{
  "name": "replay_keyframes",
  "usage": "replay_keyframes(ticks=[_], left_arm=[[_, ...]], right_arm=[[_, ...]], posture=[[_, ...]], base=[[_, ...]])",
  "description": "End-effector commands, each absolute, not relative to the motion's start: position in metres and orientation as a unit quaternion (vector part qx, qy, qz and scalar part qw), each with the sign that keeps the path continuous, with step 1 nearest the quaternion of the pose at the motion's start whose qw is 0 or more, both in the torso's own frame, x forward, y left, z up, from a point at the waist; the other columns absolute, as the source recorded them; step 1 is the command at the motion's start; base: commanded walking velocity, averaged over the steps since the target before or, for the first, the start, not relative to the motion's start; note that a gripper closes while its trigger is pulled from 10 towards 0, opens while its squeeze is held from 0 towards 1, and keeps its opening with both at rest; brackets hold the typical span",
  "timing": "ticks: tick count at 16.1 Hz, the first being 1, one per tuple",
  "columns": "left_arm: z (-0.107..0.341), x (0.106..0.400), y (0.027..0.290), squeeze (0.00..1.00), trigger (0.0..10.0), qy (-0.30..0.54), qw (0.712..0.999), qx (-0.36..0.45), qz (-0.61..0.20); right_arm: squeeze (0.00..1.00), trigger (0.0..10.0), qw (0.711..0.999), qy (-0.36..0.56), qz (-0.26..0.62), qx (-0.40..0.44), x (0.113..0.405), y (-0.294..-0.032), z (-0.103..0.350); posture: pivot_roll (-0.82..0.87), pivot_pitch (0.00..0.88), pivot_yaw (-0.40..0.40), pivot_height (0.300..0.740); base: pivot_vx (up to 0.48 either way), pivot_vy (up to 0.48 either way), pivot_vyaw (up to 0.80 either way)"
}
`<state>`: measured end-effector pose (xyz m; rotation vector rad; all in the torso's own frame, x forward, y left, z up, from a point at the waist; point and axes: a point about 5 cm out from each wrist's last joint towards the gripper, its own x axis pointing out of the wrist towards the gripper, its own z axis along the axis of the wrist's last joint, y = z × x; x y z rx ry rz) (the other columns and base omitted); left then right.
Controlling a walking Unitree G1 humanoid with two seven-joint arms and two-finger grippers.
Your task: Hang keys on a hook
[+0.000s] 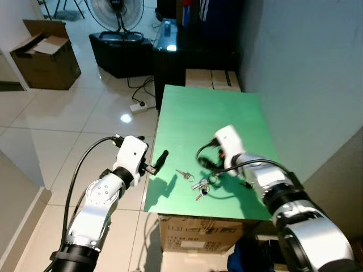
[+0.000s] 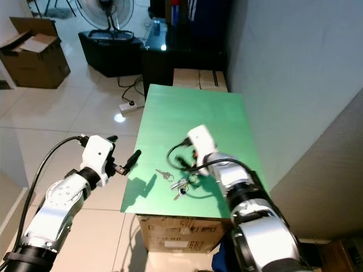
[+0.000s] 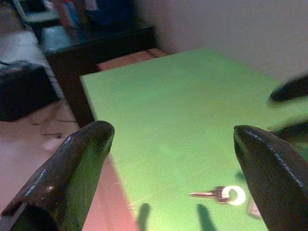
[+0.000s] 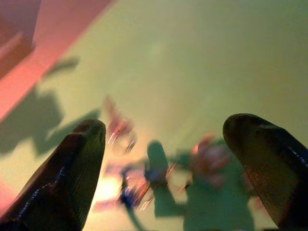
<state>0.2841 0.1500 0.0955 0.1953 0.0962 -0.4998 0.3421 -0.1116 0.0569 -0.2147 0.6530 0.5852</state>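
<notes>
A bunch of keys (image 1: 203, 186) lies on the green table top (image 1: 210, 116) near its front edge. A single key on a ring (image 1: 183, 174) rests just left of it and appears again in the left wrist view (image 3: 222, 195). My right gripper (image 1: 209, 163) hovers open well above the bunch. In the right wrist view the keys (image 4: 139, 185) are blurred beneath the two spread fingers. My left gripper (image 1: 159, 160) is open at the table's left edge, pointing across the top toward the keys, with nothing between its fingers.
The green top sits on a cardboard box (image 1: 198, 232). A grey wall (image 1: 306, 73) runs along the right. Behind the table stand a dark cabinet (image 1: 176, 54), a fan (image 1: 116, 17) and an open carton (image 1: 45, 54). A power strip (image 1: 138, 106) lies on the tiled floor.
</notes>
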Motion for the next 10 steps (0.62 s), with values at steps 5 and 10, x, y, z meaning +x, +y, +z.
replay_keyframes(ticks=[5,10], left_arm=[[0.094,0.271,0.138,0.0,10.0,0.078,0.936,0.07,-0.335],[0.102,0.27,0.147,0.0,10.0,0.071,0.945,0.097,-0.303]], right_arm=[[1.0,10.0,0.853,0.406,0.28,-0.17,0.33,-0.111,0.035],[1.0,10.0,0.897,0.382,0.195,-0.107,0.335,-0.13,0.036]], posture=[[-0.08,0.023,-0.02,0.74],[-0.04,0.088,0.0,0.74]], base=[[0.0,0.0,0.0],[0.0,0.0,0.0]])
